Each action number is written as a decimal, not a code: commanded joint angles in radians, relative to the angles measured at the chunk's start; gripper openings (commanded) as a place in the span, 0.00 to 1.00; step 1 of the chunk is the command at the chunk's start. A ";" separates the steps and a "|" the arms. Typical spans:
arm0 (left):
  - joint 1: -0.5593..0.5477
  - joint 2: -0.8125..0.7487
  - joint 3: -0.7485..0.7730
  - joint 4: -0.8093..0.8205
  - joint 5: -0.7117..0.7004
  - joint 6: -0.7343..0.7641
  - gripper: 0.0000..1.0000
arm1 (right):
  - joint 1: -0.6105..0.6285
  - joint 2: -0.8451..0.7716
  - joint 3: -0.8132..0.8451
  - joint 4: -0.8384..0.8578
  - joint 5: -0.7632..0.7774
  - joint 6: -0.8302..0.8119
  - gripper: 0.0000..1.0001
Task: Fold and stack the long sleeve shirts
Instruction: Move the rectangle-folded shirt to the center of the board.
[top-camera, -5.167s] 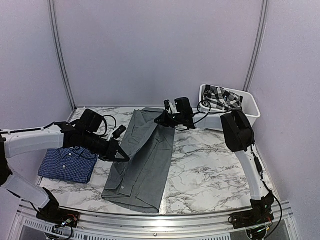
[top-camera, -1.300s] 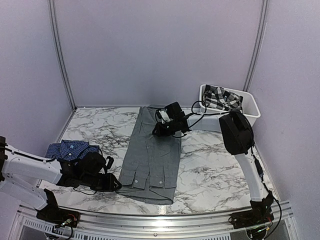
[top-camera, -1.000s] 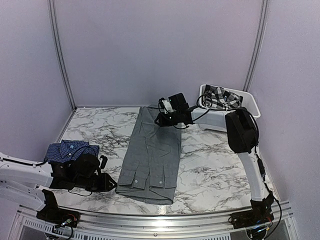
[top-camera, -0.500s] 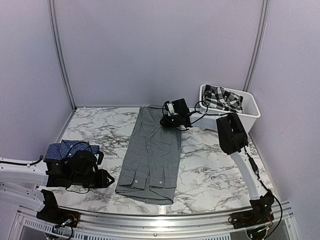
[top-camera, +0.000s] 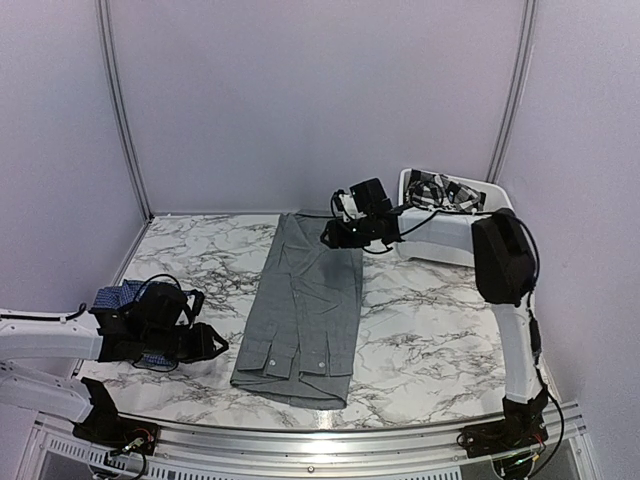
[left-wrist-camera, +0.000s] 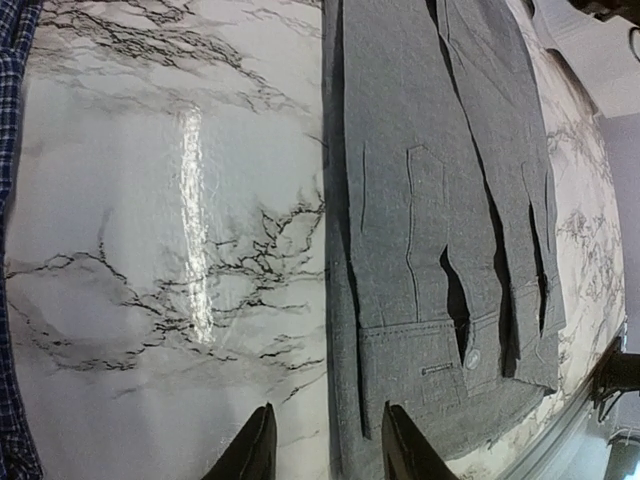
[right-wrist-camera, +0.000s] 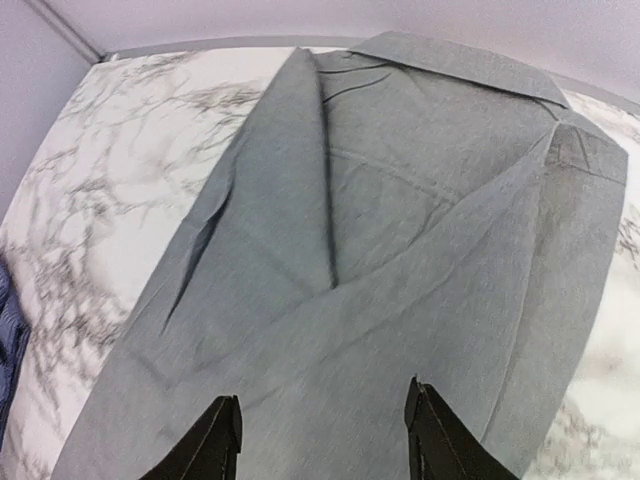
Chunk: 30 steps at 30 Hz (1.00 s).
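The grey long sleeve shirt (top-camera: 305, 300) lies flat in the middle of the tabletop (top-camera: 430, 320), already narrowed into a long strip. Its long axis runs from the far edge toward the near edge, and the buttoned cuffs sit at the near end. The right gripper (top-camera: 335, 235) hovers over the far end of the strip, above its right-hand side. Its fingers are spread and empty, with only grey cloth showing between them in the right wrist view. The left gripper (top-camera: 212, 343) sits low by the near left part of the tabletop, just beside the near end of the shirt. It too is released and grasps nothing, and its wrist view shows the shirt's left edge running just ahead of the fingertips. The shirt therefore lies to the right of the left gripper, and it stretches toward the far edge beneath the right one. Each arm is nearer one end, so a crosswise fold along that axis looks like the step due. The blue checked shirt (top-camera: 112, 298) rests by the left edge, mostly hidden behind the left arm. A white bin (top-camera: 407, 180) holding a plaid cloth stands at the far right corner.
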 joint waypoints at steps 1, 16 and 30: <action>0.014 0.069 0.052 0.042 0.095 0.098 0.38 | 0.075 -0.290 -0.302 0.076 -0.008 0.033 0.53; 0.013 0.185 0.044 0.042 0.179 0.127 0.34 | 0.291 -0.771 -0.947 0.084 0.034 0.276 0.59; -0.181 0.186 -0.050 0.137 0.155 -0.051 0.03 | 0.331 -0.935 -1.215 0.061 -0.005 0.376 0.54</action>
